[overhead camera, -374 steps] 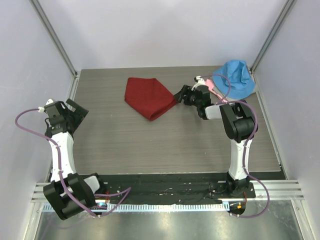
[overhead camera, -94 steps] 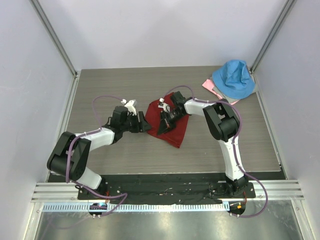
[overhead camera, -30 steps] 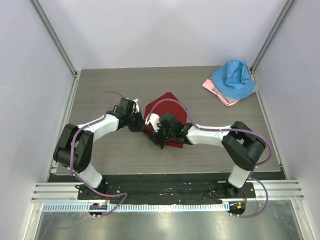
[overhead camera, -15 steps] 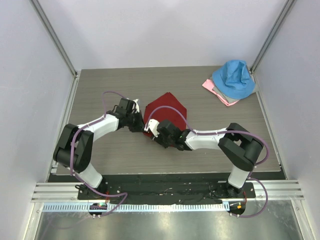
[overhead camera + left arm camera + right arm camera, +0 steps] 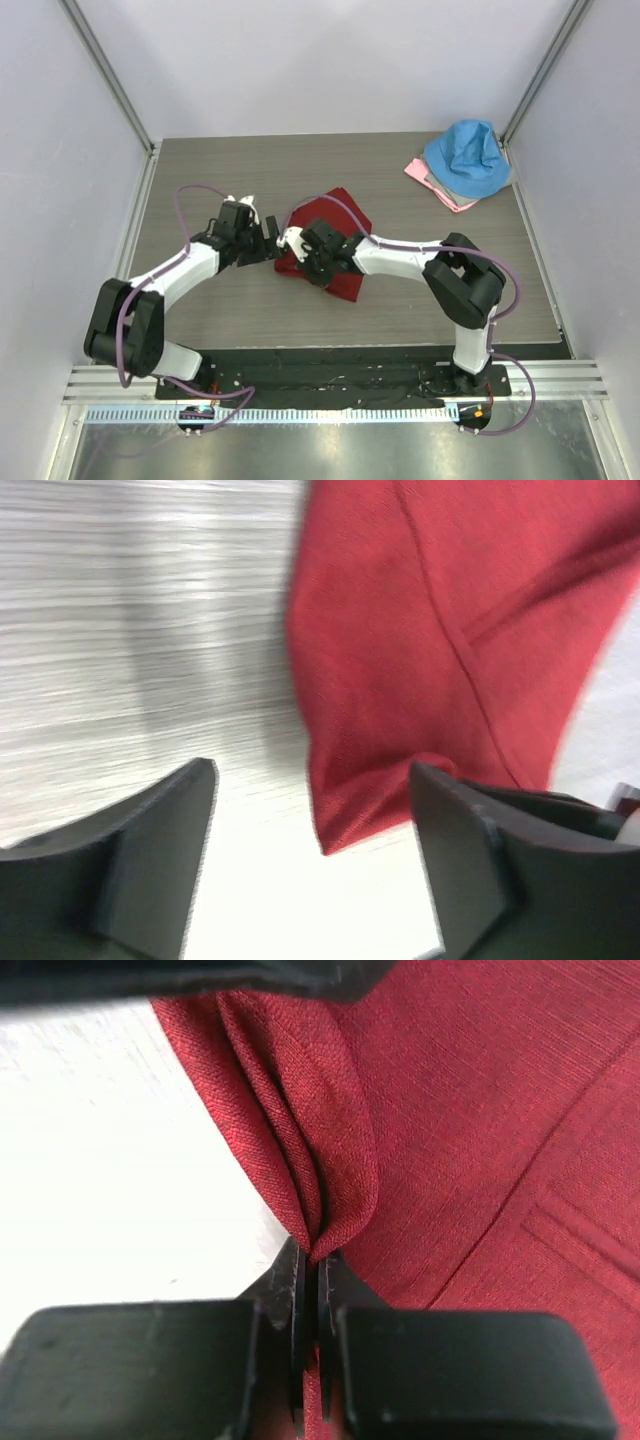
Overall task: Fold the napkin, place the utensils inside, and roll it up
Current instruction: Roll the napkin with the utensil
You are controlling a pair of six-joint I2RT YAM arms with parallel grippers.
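The dark red napkin lies folded at the middle of the table. My right gripper is over its near-left edge. In the right wrist view this gripper is shut on a pinched-up fold of the napkin. Just left of the cloth, my left gripper stands open. In the left wrist view a corner of the napkin lies between the spread fingers without touching them. The utensils are out of view.
A bright blue cloth lies on a pale pink cloth at the back right corner. Metal frame posts and walls close in the table on both sides. The two arms meet close together at the napkin's left edge.
My left gripper has opened, let go of the napkin's left edge and drawn back a little to the left. My right gripper has shut on a fold of the napkin.
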